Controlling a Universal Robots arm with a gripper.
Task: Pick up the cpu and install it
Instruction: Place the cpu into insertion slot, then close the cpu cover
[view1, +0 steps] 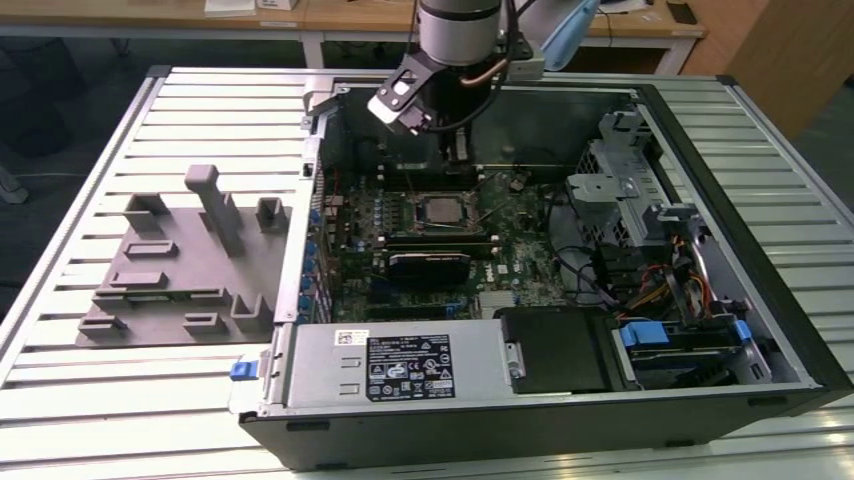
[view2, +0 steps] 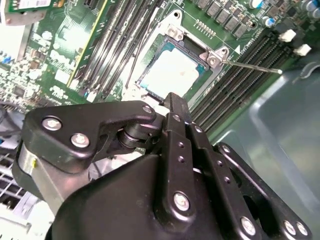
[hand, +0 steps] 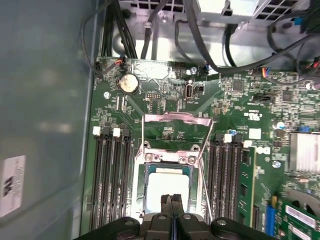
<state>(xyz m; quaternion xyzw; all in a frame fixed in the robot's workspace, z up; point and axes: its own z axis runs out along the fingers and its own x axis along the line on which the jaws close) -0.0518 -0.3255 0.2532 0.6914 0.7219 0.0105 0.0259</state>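
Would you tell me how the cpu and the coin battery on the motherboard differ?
The cpu is square, the coin battery round. The cpu looks larger than the coin battery. The cpu sits in the socket; the coin battery lies nearer the cables. Both are shiny and lie flat.

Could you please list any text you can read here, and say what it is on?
Nothing is legible.
Black label on the power supply: too small.
White sticker on the case wall: blurred.
Motherboard print: too small.
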